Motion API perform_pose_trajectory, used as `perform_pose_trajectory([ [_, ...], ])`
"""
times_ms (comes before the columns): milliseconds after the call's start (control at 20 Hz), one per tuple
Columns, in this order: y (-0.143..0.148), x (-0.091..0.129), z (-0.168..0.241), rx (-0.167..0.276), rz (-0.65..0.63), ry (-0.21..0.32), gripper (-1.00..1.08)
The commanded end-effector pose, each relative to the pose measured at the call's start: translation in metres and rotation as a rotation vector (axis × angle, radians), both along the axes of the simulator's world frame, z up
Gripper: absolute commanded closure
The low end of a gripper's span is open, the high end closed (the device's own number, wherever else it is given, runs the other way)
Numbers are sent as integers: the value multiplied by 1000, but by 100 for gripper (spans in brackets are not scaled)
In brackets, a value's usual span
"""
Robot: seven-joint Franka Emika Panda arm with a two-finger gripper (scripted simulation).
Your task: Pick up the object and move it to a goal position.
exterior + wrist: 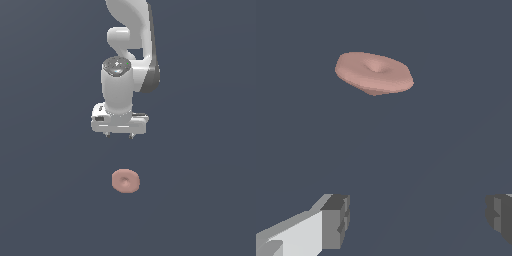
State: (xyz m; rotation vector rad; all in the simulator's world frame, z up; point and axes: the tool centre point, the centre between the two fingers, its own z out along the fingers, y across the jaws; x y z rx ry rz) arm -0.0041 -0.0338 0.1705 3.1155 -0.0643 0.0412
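Observation:
The object [125, 180] is a small salmon-pink rounded disc with a shallow central dimple. It lies on the dark grey surface, nearer the camera than the arm in the exterior view. It also shows in the wrist view [374, 73], ahead of the fingers. My gripper [119, 135] hangs above and behind the disc, apart from it. Its two fingertips [336, 221] stand wide apart with nothing between them, so it is open and empty.
The white Panda arm [127, 60] rises behind the gripper to the top of the exterior view. The dark grey surface [200, 200] spreads on all sides, with no other object in view.

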Motion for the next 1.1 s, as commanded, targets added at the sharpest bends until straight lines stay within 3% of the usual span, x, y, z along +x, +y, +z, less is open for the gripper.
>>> perform_pose_trajectory([
  [0, 0, 0, 0, 0, 0, 0, -92],
  [500, 2, 7, 11, -28, 13, -34, -92],
  [1050, 2, 13, 8, -20, -52, -31, -92],
])
